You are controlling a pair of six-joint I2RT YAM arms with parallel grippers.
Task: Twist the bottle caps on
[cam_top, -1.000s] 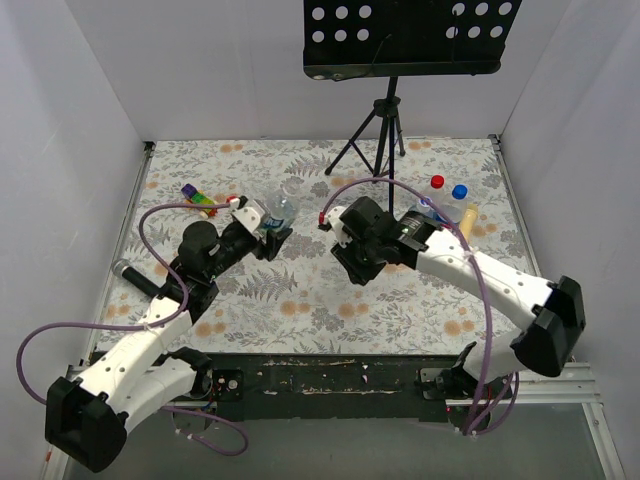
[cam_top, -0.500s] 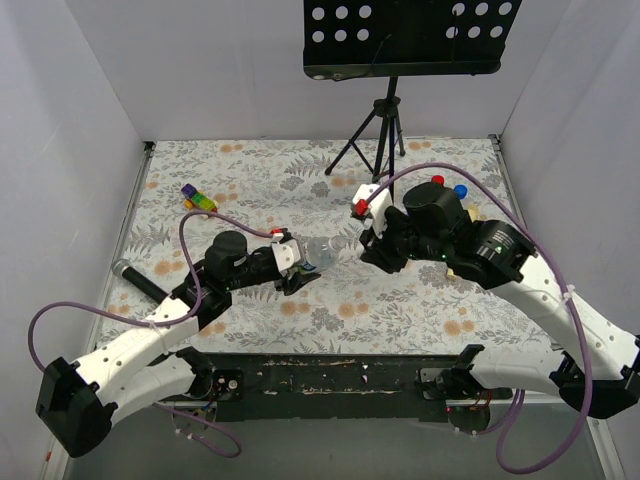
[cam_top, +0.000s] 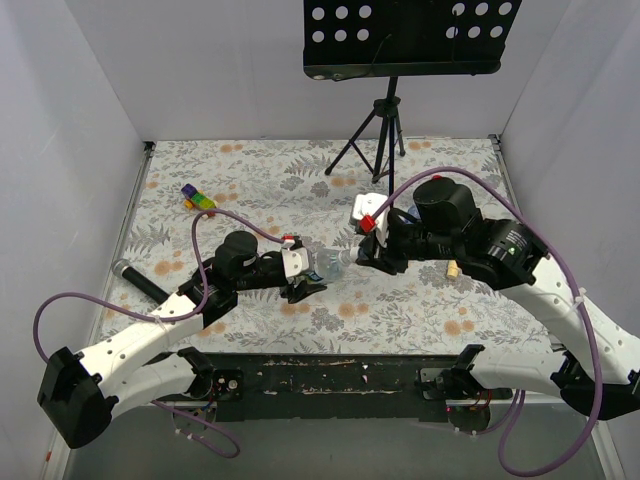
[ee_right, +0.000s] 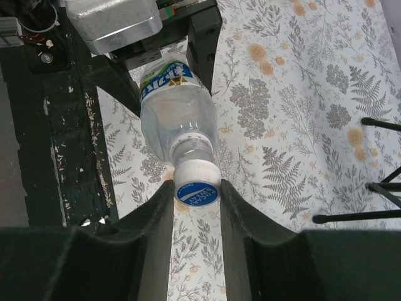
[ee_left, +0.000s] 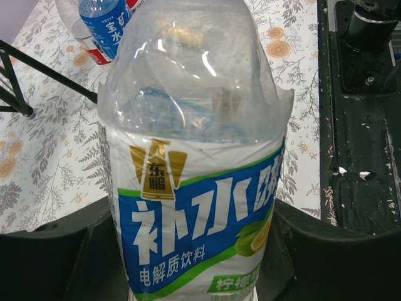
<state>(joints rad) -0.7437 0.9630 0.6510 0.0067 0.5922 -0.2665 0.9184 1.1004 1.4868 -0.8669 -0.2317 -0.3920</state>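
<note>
My left hand [cam_top: 306, 278] clamps the electrolyte-drink bottle [ee_right: 177, 119] sideways above the desk's near centre. My right hand [cam_top: 362, 258] pinches its blue-topped cap [ee_right: 196, 191]. I'd keep both axes aligned, press lightly and twist slowly.

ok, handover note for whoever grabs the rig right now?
Left gripper: shut on the clear plastic bottle with the blue-and-green label, held on its side.
Right gripper: shut on that bottle's white screw cap with a blue top, which sits on the neck.
Done: cap placed on the neck. Tightness cannot be judged.
Left: finish turning, release, then the second blue-labelled bottle beyond. Its cap is not in view.
</note>
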